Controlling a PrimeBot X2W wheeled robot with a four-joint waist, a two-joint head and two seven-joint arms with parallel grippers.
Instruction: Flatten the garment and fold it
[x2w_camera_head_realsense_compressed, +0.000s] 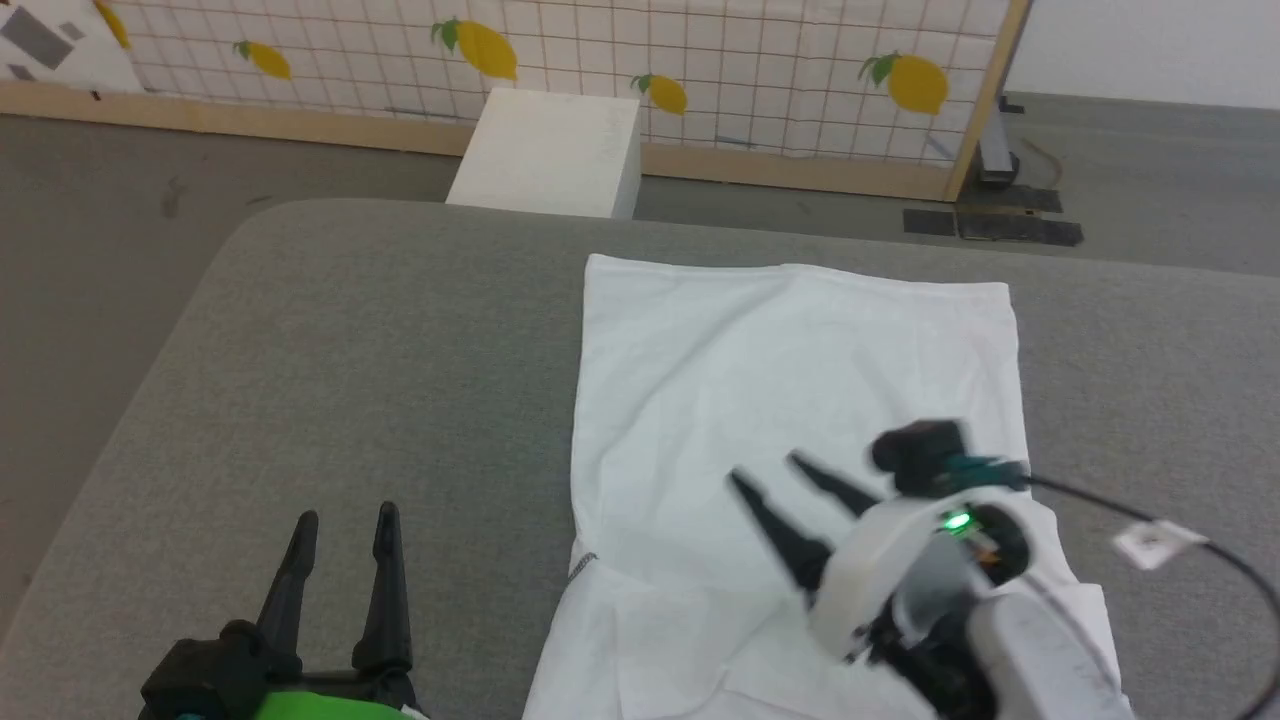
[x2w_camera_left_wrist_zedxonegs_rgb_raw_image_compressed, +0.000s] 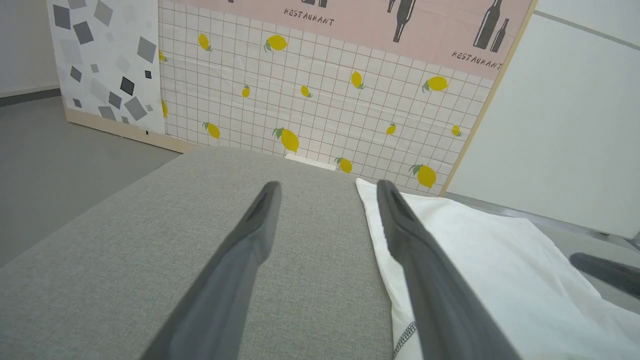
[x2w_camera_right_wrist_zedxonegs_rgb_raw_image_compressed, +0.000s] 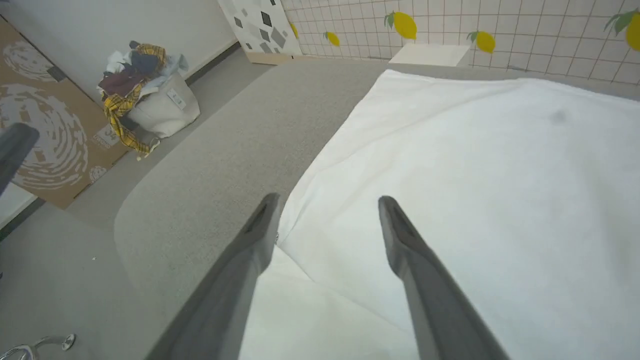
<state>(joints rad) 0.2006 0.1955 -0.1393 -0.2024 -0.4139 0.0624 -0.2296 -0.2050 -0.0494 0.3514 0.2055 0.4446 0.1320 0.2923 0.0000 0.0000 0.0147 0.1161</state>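
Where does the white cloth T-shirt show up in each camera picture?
Head view: white thin-fabric T-shirt, centre and right, on grey cushion.
Left wrist view: right side.
Right wrist view: right half.
Shared landmark: rigid white box against lemon-patterned wall panel.

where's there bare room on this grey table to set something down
Most room: the left half of the table, between the garment and the rounded left rim, ahead of the left gripper. A thinner strip runs past the garment's far edge to the far rim. Near right is crowded: the right gripper hangs over the garment, a cable beside it.
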